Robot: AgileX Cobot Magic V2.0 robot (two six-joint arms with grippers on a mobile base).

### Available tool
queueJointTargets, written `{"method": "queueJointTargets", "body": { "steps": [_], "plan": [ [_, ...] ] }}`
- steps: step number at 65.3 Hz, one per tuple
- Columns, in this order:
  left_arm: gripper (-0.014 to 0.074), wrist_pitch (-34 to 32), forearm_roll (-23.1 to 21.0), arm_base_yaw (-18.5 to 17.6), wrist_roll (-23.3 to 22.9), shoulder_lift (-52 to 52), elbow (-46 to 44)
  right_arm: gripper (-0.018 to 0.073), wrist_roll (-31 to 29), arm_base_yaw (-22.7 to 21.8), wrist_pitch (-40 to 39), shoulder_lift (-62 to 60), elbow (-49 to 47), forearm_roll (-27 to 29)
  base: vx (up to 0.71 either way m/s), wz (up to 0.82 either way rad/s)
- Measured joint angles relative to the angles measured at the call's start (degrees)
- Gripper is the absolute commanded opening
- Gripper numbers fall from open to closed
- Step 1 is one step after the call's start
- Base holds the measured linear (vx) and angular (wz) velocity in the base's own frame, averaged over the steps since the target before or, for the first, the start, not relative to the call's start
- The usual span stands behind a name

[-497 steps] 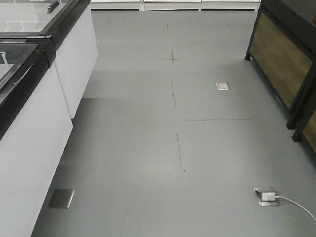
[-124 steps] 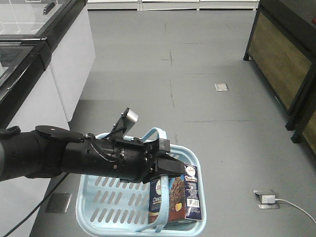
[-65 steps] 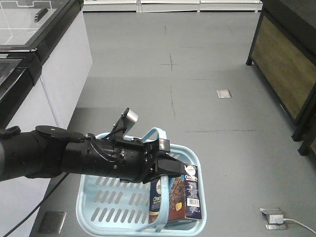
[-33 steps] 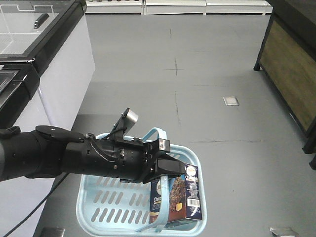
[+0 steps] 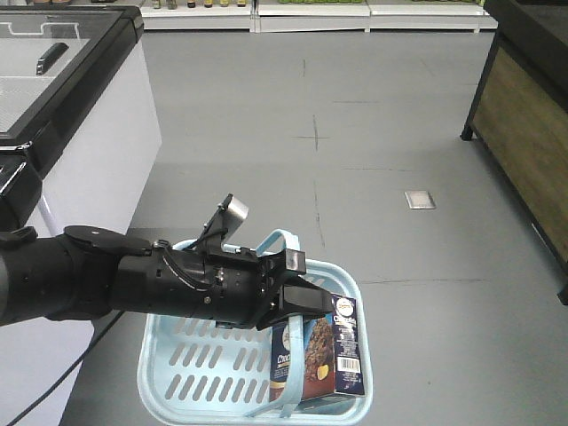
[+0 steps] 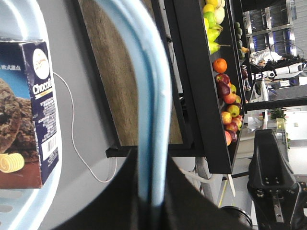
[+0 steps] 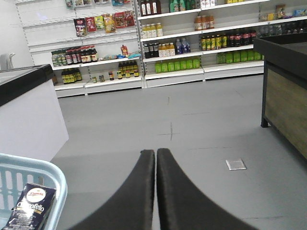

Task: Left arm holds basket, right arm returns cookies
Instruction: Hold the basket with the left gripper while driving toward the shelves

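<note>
Floor [image 5: 373,133] has slid, shelves [image 5: 311,11] now top of frame: base rolling | left gripper [image 5: 306,302] jaws still pinch basket [image 5: 142,386] handle | cookies [image 5: 319,355] upright, basket's lower-right corner | right gripper [image 7: 156,152] jaws pressed together, empty | return not begun

The light blue slotted basket [image 5: 160,377] hangs by its loop handle from the left hand [image 5: 311,303]. The navy-and-brown box of cookies [image 5: 324,351] stands upright at its right end.

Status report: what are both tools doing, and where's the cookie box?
Left tool shut on basket handle. Right tool shut, empty. Cookies standing in basket. Handle and left tool cross over the box.
</note>
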Motion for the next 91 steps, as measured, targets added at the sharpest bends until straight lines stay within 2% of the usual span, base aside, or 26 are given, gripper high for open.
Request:
{"method": "queueJointTargets", "body": {
  "steps": [91],
  "plan": [
    [-0.0008, 0.0, 0.0, 0.0, 0.0, 0.0, 0.0, -0.0008, 0.0, 0.0, 0.0, 0.0, 0.0, 0.0, 0.32, 0.01]
  ]
}}
